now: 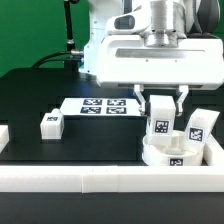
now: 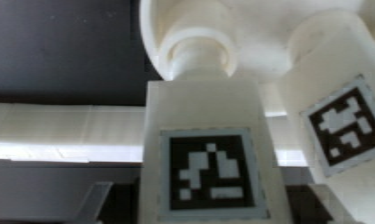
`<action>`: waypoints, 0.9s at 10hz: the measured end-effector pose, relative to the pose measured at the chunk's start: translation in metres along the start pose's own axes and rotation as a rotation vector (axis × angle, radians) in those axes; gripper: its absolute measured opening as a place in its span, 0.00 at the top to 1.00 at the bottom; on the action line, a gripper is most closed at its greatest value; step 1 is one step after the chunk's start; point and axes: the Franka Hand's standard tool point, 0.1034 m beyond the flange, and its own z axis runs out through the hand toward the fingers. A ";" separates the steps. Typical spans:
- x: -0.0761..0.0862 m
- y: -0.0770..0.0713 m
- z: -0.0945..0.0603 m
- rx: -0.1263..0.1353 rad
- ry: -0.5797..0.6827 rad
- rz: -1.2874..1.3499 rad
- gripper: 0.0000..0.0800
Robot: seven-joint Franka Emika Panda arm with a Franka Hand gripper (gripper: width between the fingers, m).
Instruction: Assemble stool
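**Item: stool, part-built. Step in hand: fitting a leg to the seat.**

- Fingers: partly closed, one on each side of a leg and stopped on it. They grip the leg.
- Leg between the fingers: upright, tag facing the exterior camera. In the wrist view its far end narrows to a round neck that meets the seat. How deep the neck sits cannot be told.
- Seat: a round white disc lying flat on the table, directly below the fingers and against the border rail.
- Neighbour leg: stands on the seat just beside the fingers, toward the exterior view's right, and leans a little. By the look of it, it is already in its hole.
- Loose leg: lies on the table well apart from the fingers, toward the exterior view's left. It is not yet fitted.
- Marker board: flat on the table, beyond the loose leg and apart from the fingers.

**Assessment:** two legs are at the seat and one is left, so the task looks past its midpoint. The leg between the fingers reads as placed but perhaps not yet tight.

**Next move calls for:** staying squarely closed on the leg's flat sides and turning it about its own axis without tilting it. The seat must be kept from sliding along the rail, and the neighbour leg must not be touched. If the leg is already firm, the fingers should open, lift straight off and cross to the loose leg.
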 end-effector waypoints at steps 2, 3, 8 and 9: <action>0.000 0.000 0.000 -0.003 0.015 0.004 0.58; -0.001 -0.001 0.000 -0.002 0.012 0.003 0.58; 0.002 -0.002 0.000 0.009 -0.043 0.006 0.24; 0.011 0.000 -0.005 0.012 -0.051 0.004 0.20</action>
